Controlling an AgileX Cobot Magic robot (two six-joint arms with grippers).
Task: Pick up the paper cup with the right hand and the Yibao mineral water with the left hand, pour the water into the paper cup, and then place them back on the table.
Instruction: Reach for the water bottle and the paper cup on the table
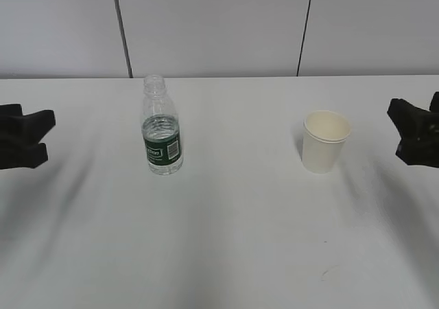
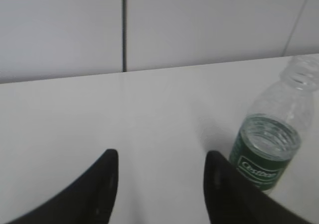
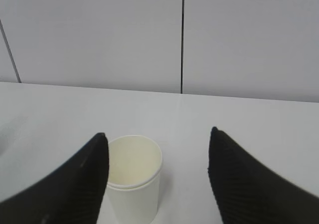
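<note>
Surface: a plain white counter [image 1: 226, 240], matte, with a few faint marks near the front right and soft grey shadows along both sides. Behind it stands a pale grey panelled wall [image 1: 212, 20] with dark vertical seams between the panels.

The Yibao mineral water [image 1: 162, 126] stands upright on the left half of the counter. It is a small clear ribbed bottle, capless, with a dark green label carrying white lettering; the water level sits roughly at the top of the label. The paper cup [image 1: 325, 141] stands upright on the right half, well apart from the bottle. It is plain white outside, cream inside, with a rolled rim, and is shorter than the bottle.

The left tool [image 1: 41, 136] sits at the left edge of the exterior view, well apart from the bottle, its fingers parted and holding nothing. In the left wrist view the bottle lies to the right of the gap between the fingers. The right tool [image 1: 396, 132] sits at the right edge, near but clear of the cup, jaws wide apart and empty. In the right wrist view the cup stands just beside the left-hand finger.

Limits: both arms are cut off by the frame. The label lettering is too blurred to read in full.
</note>
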